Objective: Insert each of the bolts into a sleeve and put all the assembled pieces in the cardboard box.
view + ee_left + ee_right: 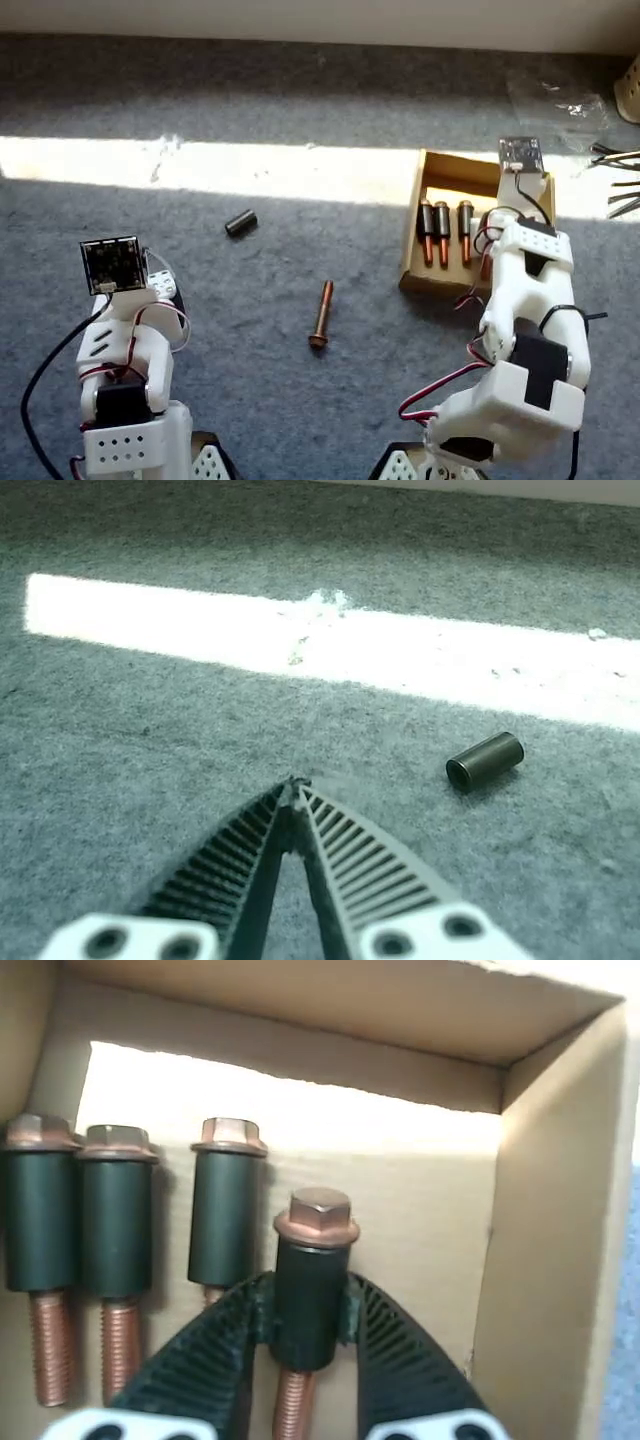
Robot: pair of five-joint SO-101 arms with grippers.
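- Right pincer [305, 1310]: closed on one assembled piece [308, 1290], a copper-coloured hex-head bolt seated in a black cylindrical sleeve. The pads grip the sleeve's sides, and the piece is inside the brown cardboard box [540, 1210].
- Three like assembled pieces [117, 1210]: these lie side by side on the box floor with heads toward its far wall. The held piece is just beside the third.
- Cardboard box [412, 250]: open-topped, standing toward the right edge of the grey felt-covered counter [300, 80].
- Loose copper-coloured bolt [322, 313]: lies near the counter's middle, well apart from the box.
- Loose black sleeve [240, 222]: lies on its side, left of the bolt and nearer the far edge.
- Left pincer [295, 785]: closed and holding nothing. It hovers low over the felt near the sleeve [485, 762].
- Handling, in our judgement: both parts are rigid, smooth and dense for their size, and liable to roll. We would grip the bolt across its shank below the head, and the sleeve across its middle.
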